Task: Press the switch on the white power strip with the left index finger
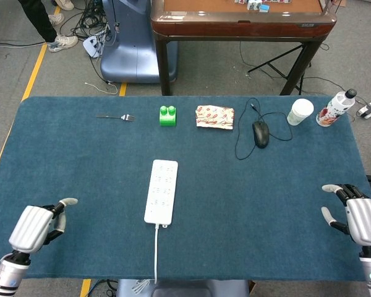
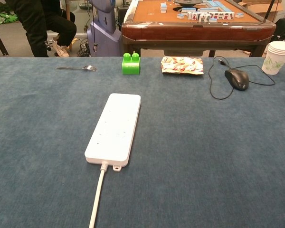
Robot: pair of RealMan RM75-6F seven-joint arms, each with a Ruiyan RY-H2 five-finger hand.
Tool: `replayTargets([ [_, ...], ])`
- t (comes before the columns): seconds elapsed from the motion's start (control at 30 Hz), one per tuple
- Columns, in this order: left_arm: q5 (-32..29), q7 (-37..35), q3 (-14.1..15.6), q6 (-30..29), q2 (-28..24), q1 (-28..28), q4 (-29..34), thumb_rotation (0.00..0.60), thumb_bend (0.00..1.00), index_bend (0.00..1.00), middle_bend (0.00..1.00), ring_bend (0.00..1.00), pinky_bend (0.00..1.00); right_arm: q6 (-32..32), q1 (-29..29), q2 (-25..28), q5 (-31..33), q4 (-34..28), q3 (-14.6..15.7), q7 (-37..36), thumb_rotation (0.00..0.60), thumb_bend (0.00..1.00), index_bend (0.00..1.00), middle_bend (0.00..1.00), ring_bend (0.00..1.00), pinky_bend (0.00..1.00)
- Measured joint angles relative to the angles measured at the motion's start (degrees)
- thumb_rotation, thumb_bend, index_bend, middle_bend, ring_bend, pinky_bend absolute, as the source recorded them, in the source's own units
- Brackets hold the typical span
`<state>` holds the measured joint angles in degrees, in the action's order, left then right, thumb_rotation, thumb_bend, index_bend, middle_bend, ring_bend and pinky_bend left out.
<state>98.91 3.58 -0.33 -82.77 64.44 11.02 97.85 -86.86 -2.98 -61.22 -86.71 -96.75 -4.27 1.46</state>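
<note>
Both hands hold nothing, fingers loosely apart. We find the white power strip point(image 1: 161, 191) ahead-right of the left hand point(image 1: 37, 225), nearer it than the right hand point(image 1: 357, 218); its long axis runs away from us, and its switch is indiscernible

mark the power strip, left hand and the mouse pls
power strip point(image 1: 161, 190): head view, middle of its white top face.
left hand point(image 1: 40, 223): head view, back of the hand.
mouse point(image 2: 237, 79): chest view, top of its black shell.
</note>
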Motion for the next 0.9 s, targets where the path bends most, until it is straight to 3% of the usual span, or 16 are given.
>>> replayTargets([
  [0.13, 2.5, -1.1, -0.1, 3.0, -0.3, 3.2, 1.0, 0.600, 0.71, 0.45, 1.00, 1.00, 1.00, -0.2, 0.1, 0.7, 0.3, -1.1, -0.1, 0.9, 0.600, 0.29, 0.34, 0.39, 0.30, 0.53],
  [0.43, 3.8, 5.3, -0.4, 13.1, 2.2, 9.9, 5.7, 0.600, 0.71, 0.43, 1.00, 1.00, 1.00, -0.1, 0.4, 2.1, 1.4, -2.3, -0.4, 1.9, 0.600, 0.29, 0.34, 0.39, 0.30, 0.53],
  [0.67, 0.8, 9.3, -1.0, 20.3, 6.4, 14.2, 7.2, 0.600, 0.71, 0.40, 1.00, 1.00, 1.00, 0.2, 0.0, 2.8, 1.3, -3.0, -0.6, 2.2, 0.600, 0.29, 0.34, 0.39, 0.30, 0.53],
  [0.9, -2.2, 13.4, -2.1, 23.3, 10.3, 16.9, 6.8, 0.600, 0.71, 0.39, 1.00, 1.00, 1.00, 0.4, -0.2, 3.2, 1.3, -3.5, -0.6, 2.9, 0.600, 0.29, 0.34, 0.39, 0.30, 0.53],
])
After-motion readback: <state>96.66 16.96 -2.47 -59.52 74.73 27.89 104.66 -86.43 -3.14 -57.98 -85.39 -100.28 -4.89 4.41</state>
